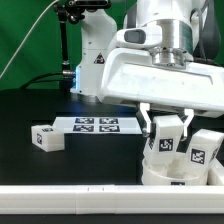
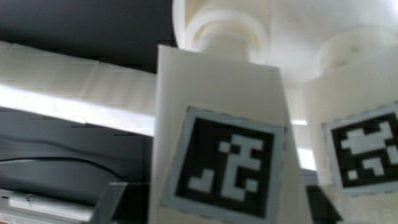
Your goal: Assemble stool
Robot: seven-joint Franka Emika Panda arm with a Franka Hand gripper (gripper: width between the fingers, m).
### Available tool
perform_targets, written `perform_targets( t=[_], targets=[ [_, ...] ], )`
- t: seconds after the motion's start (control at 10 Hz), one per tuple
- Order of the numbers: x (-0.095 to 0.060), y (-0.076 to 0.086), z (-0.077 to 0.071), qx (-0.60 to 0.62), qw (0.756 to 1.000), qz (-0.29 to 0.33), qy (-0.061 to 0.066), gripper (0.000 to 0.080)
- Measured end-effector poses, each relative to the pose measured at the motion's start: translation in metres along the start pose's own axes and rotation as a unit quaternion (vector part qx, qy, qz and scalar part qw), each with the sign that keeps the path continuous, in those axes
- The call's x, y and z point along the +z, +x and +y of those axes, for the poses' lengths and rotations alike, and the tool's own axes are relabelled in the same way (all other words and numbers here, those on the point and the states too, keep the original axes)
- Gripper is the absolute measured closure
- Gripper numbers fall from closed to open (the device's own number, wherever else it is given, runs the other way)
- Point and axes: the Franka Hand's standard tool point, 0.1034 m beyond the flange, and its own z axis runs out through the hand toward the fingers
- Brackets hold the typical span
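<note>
Our fingers clamp a tagged leg upright, the gripper holding it at the round seat on the exterior view's right, a second leg standing just beside, a third leg lying well apart by the marker board.

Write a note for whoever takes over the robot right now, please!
Gripper: shut on the held leg, upright over the seat.
Second leg: stands on the seat at the exterior view's right and looks set in its socket.
Loose leg: lies on the table at the exterior view's left, beside the marker board.
Done: probably one leg in.
Left: seat the held leg, then fetch the loose leg.
</note>
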Motion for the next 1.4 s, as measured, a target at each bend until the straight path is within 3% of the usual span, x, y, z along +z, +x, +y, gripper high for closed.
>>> perform_targets(
  t=[0.7,0.9,1.0,1.4],
  targets=[
    [0.003,-0.003,-0.003,-0.002,1.0,-0.003,0.001,0.0476],
    [0.002,-0.002,-0.004,-0.001,1.0,-0.006,0.003,0.0235],
    [-0.001,0.001,-0.004,0.0,1.0,-0.005,0.004,0.0175],
    [-0.019,0.018,-0.004,0.01,1.0,-0.011,0.015,0.0151]
  ],
)
